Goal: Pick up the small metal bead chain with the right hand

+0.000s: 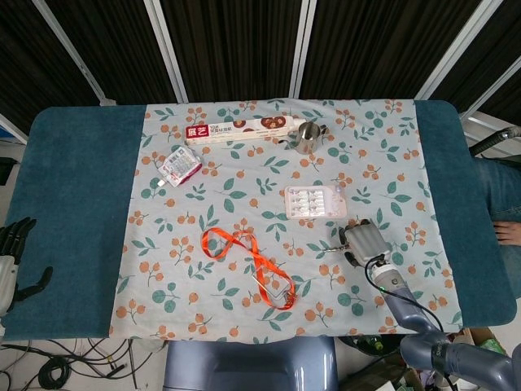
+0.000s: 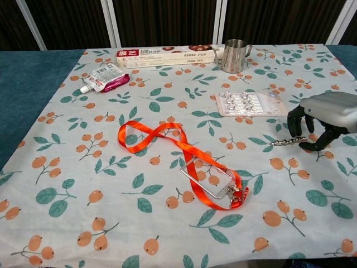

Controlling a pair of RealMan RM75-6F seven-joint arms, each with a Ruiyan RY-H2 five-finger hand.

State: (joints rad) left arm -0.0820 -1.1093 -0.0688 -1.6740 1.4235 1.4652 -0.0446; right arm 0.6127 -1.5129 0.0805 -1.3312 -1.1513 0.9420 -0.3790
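Note:
The small metal bead chain (image 2: 284,142) lies on the flowered cloth at the right, a short silver strand that is also visible in the head view (image 1: 334,248). My right hand (image 2: 322,118) hangs right over its right end, fingers (image 2: 295,124) curved down on the far side and the thumb on the near side. The chain's end runs into the gap between them and still rests on the cloth. In the head view the right hand (image 1: 364,240) covers that end. My left hand (image 1: 13,259) sits over the table's left edge, fingers apart, holding nothing.
A blister pack (image 2: 251,103) lies just behind the chain. An orange lanyard with a metal clip (image 2: 192,164) loops across the middle. A steel cup (image 2: 235,55), a long box (image 2: 162,56) and a pink pouch (image 2: 105,77) stand at the back.

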